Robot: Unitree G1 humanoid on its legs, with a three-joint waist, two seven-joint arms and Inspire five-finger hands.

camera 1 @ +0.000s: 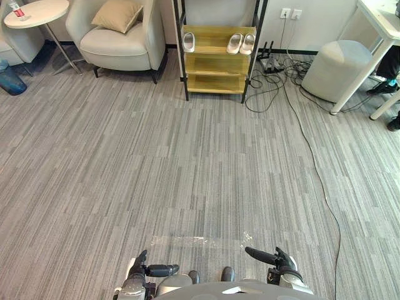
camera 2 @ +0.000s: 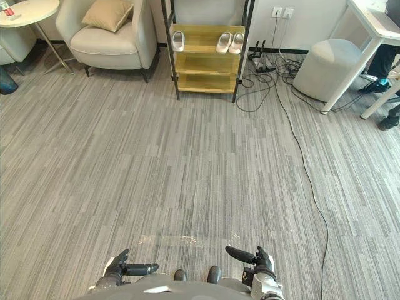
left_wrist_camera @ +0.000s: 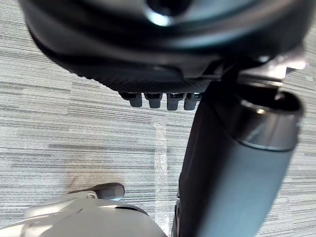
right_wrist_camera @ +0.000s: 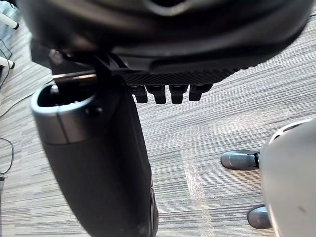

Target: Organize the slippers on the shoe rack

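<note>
Left hand (camera 1: pixel 141 269) and right hand (camera 1: pixel 281 262) are loose and empty, far from the shoe rack (camera 1: pixel 215 65), whose top shelf holds one slipper (camera 1: pixel 189 42) by its left edge and two slippers (camera 1: pixel 235 43) by its right, so I think walking closer comes next

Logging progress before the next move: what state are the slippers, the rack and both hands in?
Single slipper: flat on the uppermost visible shelf, left side.
Slipper pair: side by side, same shelf, right side.
Shoe rack: standing upright.
Left hand: open, holding nothing.
Right hand: open, holding nothing.
</note>
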